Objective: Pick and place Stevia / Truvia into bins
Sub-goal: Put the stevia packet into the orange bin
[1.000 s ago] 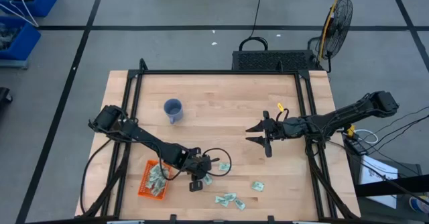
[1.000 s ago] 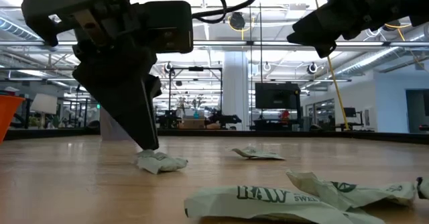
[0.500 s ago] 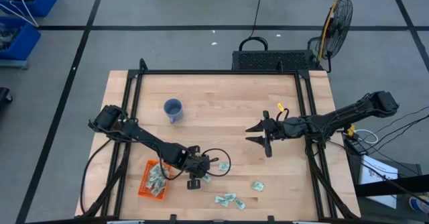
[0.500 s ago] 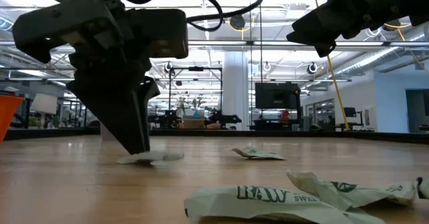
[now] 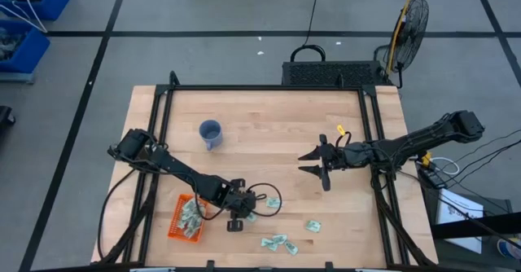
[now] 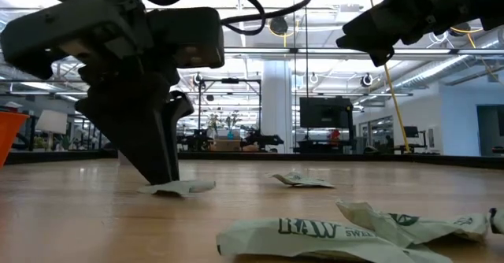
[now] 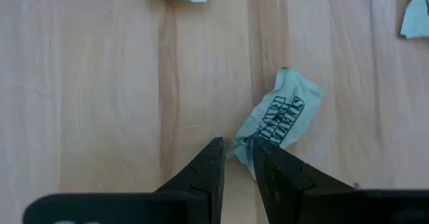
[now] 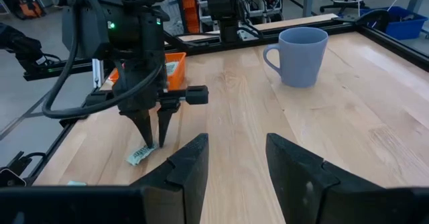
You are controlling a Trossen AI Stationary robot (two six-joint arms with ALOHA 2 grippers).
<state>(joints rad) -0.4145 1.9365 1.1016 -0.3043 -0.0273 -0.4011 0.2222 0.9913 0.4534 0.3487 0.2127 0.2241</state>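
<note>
On the worktop, the orange bin is the landmark. The left end effector, just beside the bin, stands narrowed over a crumpled Stevia sachet, touching its corner. For a surer pinch, I'd centre on the paper before lifting. The right end effector waits part open, well apart.
</note>
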